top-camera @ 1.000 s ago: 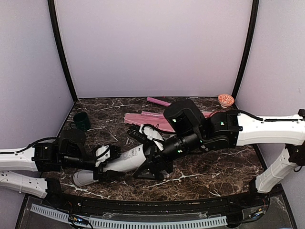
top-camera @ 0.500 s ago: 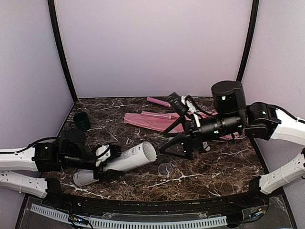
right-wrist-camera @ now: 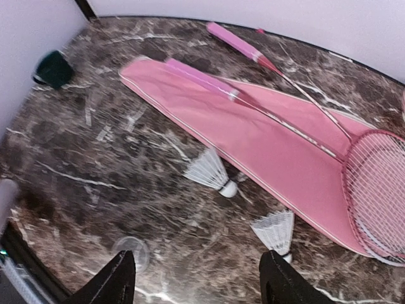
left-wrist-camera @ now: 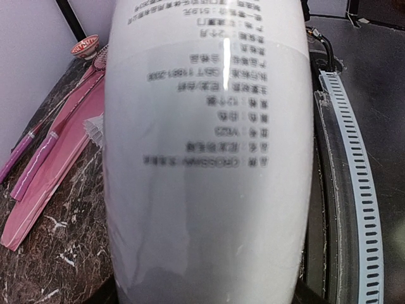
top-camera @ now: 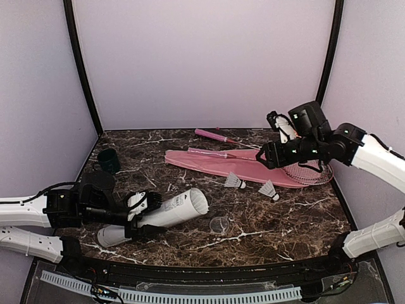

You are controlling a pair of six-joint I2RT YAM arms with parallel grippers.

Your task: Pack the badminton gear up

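My left gripper is shut on the long pale grey tube, which lies tilted near the front left, open mouth facing right. The tube fills the left wrist view. Two white shuttlecocks lie on the table in front of the pink cover. Two pink-handled rackets rest on the cover, a head at its right end. My right gripper hangs open and empty above the shuttlecocks.
A dark green cup stands at the back left. A small clear round lid lies on the marble right of the tube's mouth. An orange-patterned bowl sits at the far back right, near the wall.
My right arm has pulled away from the tube's mouth, swinging back and to the right over the cover. The shuttlecocks and lid now show. The left arm and tube have not moved.
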